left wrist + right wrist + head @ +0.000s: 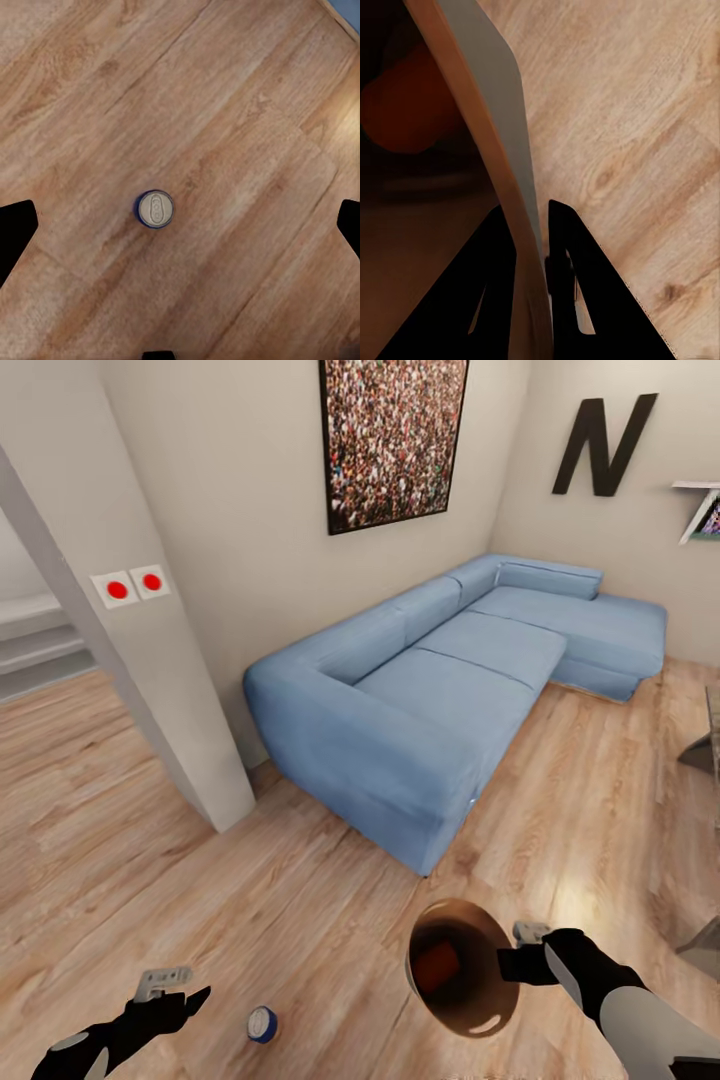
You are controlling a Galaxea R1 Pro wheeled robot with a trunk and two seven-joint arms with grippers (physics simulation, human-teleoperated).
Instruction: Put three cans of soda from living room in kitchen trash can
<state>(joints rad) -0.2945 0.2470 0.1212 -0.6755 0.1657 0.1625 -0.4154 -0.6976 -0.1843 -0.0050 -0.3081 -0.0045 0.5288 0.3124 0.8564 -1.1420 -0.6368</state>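
Risk noted: my right gripper (534,247) was clamped on the rim of the dark grey, wood-lined round bin (462,966) (orange can (437,964) inside); tilting could spill it. Left gripper (168,982) hung spread above the upright blue can (154,208) on the floor; an off-centre descent could topple it.

Even, bright simulated light; soft glare on the wood floor (610,760) at right; wide-angle edges lean.
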